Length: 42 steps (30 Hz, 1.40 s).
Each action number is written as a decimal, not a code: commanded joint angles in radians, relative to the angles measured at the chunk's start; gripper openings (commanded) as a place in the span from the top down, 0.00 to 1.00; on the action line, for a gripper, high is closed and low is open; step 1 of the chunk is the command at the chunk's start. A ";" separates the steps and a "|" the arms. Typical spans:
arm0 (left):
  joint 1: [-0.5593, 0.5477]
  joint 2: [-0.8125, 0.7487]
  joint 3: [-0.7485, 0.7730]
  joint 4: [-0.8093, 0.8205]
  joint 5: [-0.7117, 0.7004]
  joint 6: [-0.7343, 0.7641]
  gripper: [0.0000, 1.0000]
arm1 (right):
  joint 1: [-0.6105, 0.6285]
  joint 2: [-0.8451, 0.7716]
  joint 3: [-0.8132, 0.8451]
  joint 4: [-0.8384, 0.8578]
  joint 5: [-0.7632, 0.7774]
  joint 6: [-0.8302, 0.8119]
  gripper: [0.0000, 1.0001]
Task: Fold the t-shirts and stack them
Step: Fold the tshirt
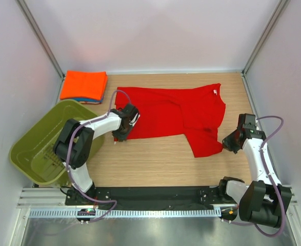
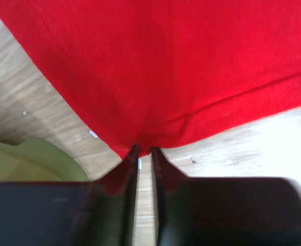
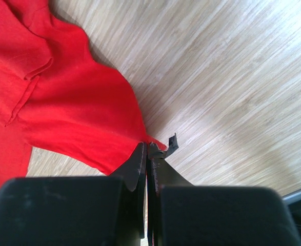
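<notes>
At the far left a green basket (image 1: 35,154) sits tilted at the table's edge, half off the wooden table (image 1: 155,164). Behind it, in the back left corner, lies a folded orange shirt (image 1: 84,83) on top of a blue shirt (image 1: 81,100), of which only a thin strip shows along the near edge; these 2 make 1 neat stack. Just right of the stack the red shirt (image 1: 173,110) lies spread across the middle of the table, its hem toward the left and its collar toward the right. The left gripper (image 2: 144,149) is down at the shirt's near left corner. In the left wrist view its jaws are nearly together with a slim gap through which the wood shows, and the cloth draws to a point right at their tips; whether that corner is actually pinched cannot be told. Further right, a small white label (image 1: 214,91) sits at the collar, too small to read. A flap of the red cloth reaches down toward the near right, where the right gripper (image 3: 146,146) has its jaws pressed together on the tip of that flap, a sliver of red poking out past them.
</notes>
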 commanded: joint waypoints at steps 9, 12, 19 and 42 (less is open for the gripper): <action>0.001 -0.066 0.101 -0.081 -0.062 -0.038 1.00 | -0.006 0.025 0.154 -0.020 0.036 -0.006 0.99; 0.000 -0.067 0.156 -0.108 -0.082 -0.046 1.00 | -0.006 0.040 0.189 -0.024 0.023 0.003 0.99; 0.013 -0.026 0.257 -0.118 -0.113 -0.044 1.00 | -0.006 0.039 0.257 0.007 -0.058 0.020 0.99; 0.202 0.343 0.767 -0.267 -0.047 -0.057 1.00 | -0.007 0.669 0.778 0.107 -0.253 0.038 0.99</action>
